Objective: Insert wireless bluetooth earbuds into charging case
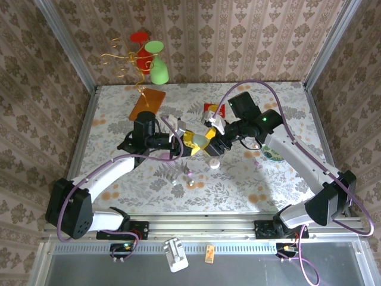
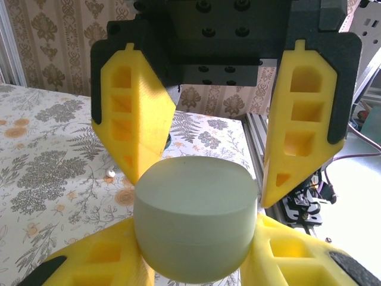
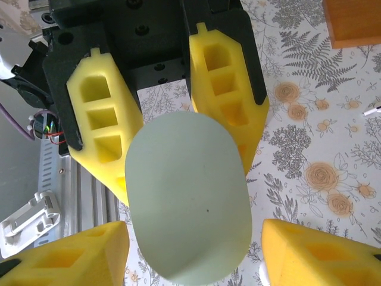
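Though mid-table (image 1: 238, 190), case (image 3: 187, 196) in left gripper (image 2: 197, 221)

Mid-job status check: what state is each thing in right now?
green case: closed, held above the table.
left tool: shut on the green case.
right tool: open, fingers either side of the green case.
earbuds: loose on the table, outside the green case.
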Controlling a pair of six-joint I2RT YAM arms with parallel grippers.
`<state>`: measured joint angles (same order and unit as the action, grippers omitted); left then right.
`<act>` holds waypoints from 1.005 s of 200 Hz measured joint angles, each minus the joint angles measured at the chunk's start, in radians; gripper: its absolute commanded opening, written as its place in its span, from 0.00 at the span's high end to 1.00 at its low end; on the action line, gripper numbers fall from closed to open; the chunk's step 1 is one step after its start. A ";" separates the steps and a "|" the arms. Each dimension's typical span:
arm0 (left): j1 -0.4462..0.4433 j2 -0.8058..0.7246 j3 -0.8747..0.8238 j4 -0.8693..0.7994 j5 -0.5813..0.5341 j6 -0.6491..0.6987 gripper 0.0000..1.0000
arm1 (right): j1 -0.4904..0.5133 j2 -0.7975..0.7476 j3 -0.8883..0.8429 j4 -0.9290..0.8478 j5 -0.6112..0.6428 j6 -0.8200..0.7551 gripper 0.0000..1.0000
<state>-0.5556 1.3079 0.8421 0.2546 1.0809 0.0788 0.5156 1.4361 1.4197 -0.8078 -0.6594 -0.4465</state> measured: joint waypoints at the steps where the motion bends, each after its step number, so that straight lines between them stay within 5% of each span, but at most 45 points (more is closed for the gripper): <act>1: 0.000 0.000 0.000 0.001 0.001 0.000 0.76 | 0.000 0.000 0.000 0.000 0.000 0.000 0.39; 80: 0.002 0.000 -0.003 0.038 0.020 -0.019 0.76 | -0.016 -0.006 -0.002 0.006 -0.033 0.000 0.48; 142: 0.002 0.000 -0.003 0.042 0.023 -0.034 0.74 | -0.019 -0.006 -0.002 0.014 -0.067 -0.012 0.65; 201: 0.002 0.000 -0.003 0.047 0.023 -0.041 0.53 | -0.021 -0.006 -0.002 0.014 -0.075 -0.019 0.71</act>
<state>-0.5541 1.3079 0.8391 0.3016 1.1038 0.0376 0.4942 1.4296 1.4181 -0.7940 -0.7341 -0.4652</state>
